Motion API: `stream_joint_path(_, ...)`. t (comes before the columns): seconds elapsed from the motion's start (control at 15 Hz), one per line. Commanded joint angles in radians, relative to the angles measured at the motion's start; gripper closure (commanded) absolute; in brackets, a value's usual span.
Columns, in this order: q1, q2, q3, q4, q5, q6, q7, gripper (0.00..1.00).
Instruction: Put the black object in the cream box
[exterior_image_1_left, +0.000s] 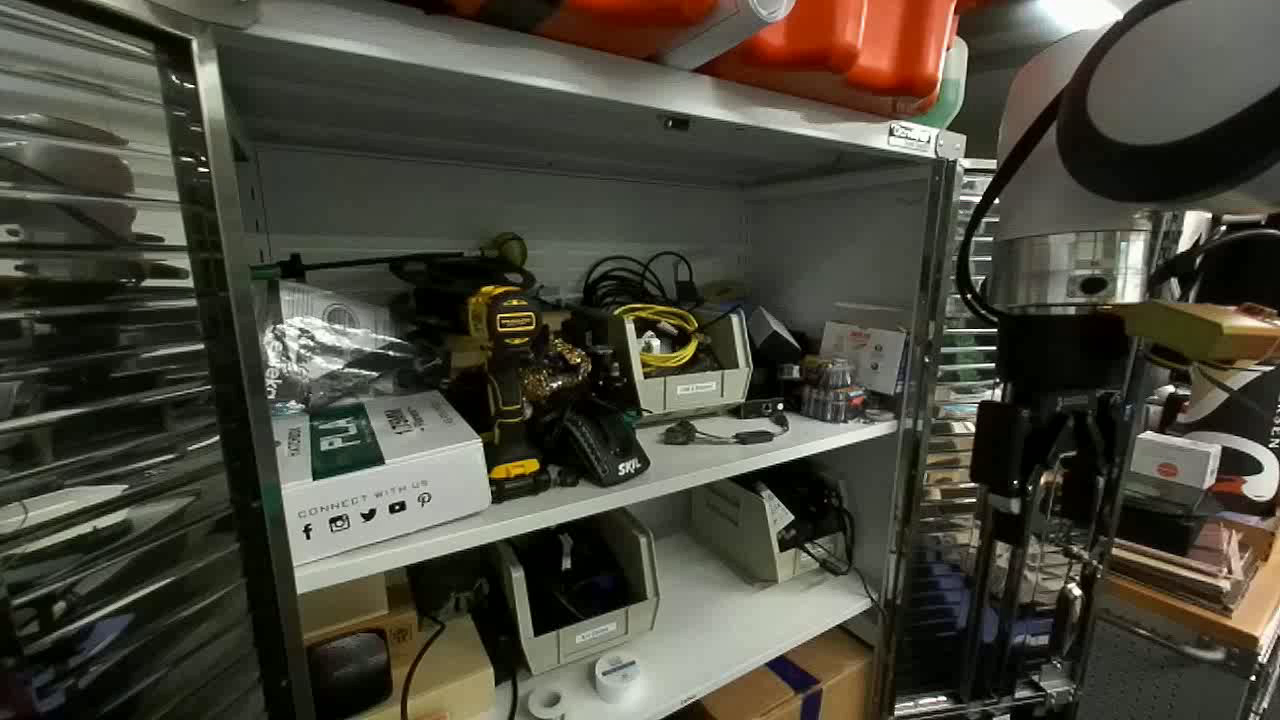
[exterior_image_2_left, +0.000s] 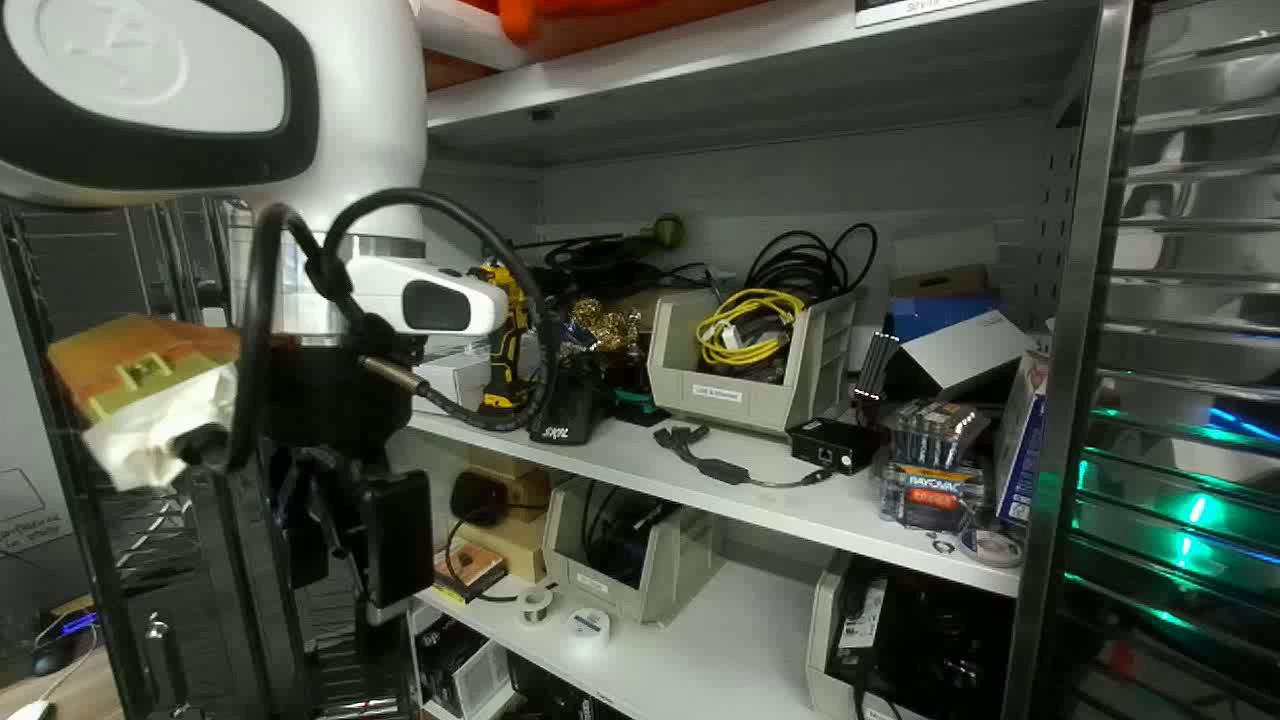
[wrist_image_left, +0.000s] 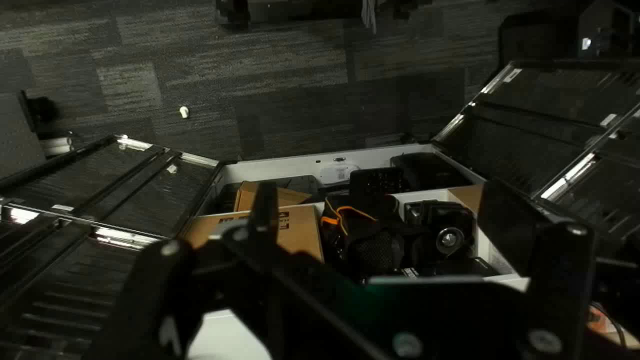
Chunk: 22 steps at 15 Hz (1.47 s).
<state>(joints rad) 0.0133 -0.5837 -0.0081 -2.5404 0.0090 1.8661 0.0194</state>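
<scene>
My gripper hangs from the arm in front of the shelves, in both exterior views (exterior_image_1_left: 1048, 500) (exterior_image_2_left: 347, 585). Its fingers are apart with nothing between them; the wrist view (wrist_image_left: 387, 220) shows this too. A pale cream bin holding yellow cable (exterior_image_1_left: 700, 390) (exterior_image_2_left: 720, 395) stands on the upper shelf; similar bins stand below, so I cannot tell for sure which is the cream box. A short black cable (exterior_image_1_left: 755, 436) (exterior_image_2_left: 723, 470) lies before this bin. A small black box (exterior_image_1_left: 762, 408) (exterior_image_2_left: 832, 445) sits beside it. Which black object is meant is unclear.
A white printed box (exterior_image_1_left: 390, 475), a yellow-black drill (exterior_image_1_left: 508, 380) and battery packs (exterior_image_2_left: 932, 490) share the upper shelf. Lower bins (exterior_image_1_left: 580, 600) (exterior_image_2_left: 830, 640) and tape rolls (exterior_image_2_left: 588, 628) lie below. Open metal doors (exterior_image_1_left: 130, 400) (exterior_image_2_left: 1170, 400) flank the cabinet.
</scene>
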Motion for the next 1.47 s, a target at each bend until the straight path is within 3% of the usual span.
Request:
stream_joint_path(0.0, -0.005, 0.0, 0.004, 0.002, 0.002, -0.002, -0.003, 0.0)
stream_joint_path(1.2, -0.005, 0.0, 0.004, 0.003, 0.002, -0.002, -0.003, 0.0)
stream_joint_path(1.4, -0.012, 0.059, 0.017, 0.044, -0.035, 0.031, -0.001, 0.0)
